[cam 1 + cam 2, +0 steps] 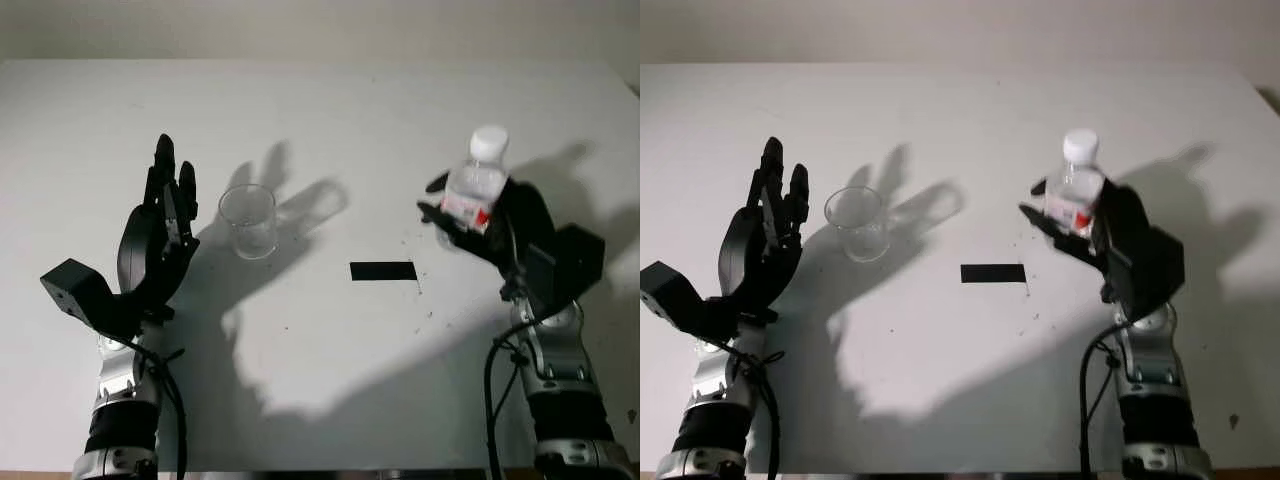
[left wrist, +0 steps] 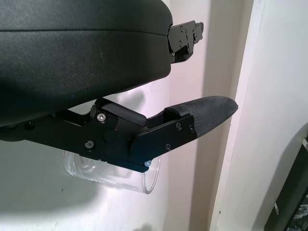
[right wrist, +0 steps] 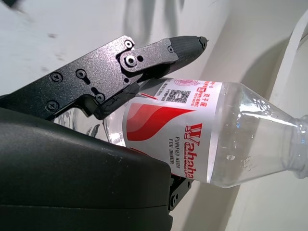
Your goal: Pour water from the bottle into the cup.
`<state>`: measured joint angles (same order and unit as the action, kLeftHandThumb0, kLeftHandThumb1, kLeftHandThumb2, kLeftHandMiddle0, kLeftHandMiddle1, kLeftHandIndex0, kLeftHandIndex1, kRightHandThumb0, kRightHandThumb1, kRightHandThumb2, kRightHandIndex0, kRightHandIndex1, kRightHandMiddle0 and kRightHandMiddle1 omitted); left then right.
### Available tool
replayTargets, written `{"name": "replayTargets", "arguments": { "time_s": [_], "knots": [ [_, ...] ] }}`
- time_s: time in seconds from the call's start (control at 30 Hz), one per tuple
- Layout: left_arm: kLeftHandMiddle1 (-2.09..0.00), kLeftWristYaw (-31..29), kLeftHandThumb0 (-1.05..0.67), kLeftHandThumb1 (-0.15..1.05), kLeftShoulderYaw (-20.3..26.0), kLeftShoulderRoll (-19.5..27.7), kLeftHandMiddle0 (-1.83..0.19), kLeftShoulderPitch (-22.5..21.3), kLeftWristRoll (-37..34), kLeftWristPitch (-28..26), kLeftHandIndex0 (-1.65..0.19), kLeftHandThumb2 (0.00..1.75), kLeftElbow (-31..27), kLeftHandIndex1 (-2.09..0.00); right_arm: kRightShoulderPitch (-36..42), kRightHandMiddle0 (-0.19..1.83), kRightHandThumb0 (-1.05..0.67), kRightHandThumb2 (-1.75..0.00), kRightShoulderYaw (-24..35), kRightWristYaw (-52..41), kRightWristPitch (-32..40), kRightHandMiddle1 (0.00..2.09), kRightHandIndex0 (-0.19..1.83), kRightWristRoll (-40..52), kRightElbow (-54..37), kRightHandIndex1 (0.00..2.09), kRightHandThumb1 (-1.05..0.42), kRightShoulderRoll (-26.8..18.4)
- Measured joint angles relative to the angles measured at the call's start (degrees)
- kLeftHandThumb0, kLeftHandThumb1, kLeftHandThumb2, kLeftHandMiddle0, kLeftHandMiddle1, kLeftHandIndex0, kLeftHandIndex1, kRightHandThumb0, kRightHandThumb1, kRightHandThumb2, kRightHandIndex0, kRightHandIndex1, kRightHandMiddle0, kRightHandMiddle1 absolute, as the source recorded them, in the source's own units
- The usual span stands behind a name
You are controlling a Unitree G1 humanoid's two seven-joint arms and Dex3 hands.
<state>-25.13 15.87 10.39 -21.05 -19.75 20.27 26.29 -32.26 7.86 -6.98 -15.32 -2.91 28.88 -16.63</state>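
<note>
A clear plastic water bottle (image 1: 476, 187) with a white cap and a red-and-white label is held above the right of the white table, and my right hand (image 1: 470, 220) is shut on its lower body. The right wrist view shows the label (image 3: 168, 130) close up between my black fingers (image 3: 144, 55). A clear empty cup (image 1: 248, 221) stands upright left of centre. My left hand (image 1: 165, 215) is open just to the left of the cup, a small gap apart. In the left wrist view the cup (image 2: 115, 175) sits behind one finger.
A short strip of black tape (image 1: 383, 271) lies on the table (image 1: 330, 120) between the cup and the bottle. Strong shadows of both hands fall across the white surface. The far table edge meets a pale wall.
</note>
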Motion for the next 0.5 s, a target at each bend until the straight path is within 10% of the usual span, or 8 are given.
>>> {"name": "replayTargets", "arguments": {
  "time_s": [0.5],
  "knots": [
    [0.0,2.0,-0.77,1.05,0.4,-0.1,0.19,0.6,-0.9,-2.1,0.19,0.82,-2.4,0.0,-22.7,1.04,-0.33,-0.37,-10.7,8.0,-9.1,2.09,1.2,-14.0,26.7,2.09,-1.05,-1.8]
  ]
}}
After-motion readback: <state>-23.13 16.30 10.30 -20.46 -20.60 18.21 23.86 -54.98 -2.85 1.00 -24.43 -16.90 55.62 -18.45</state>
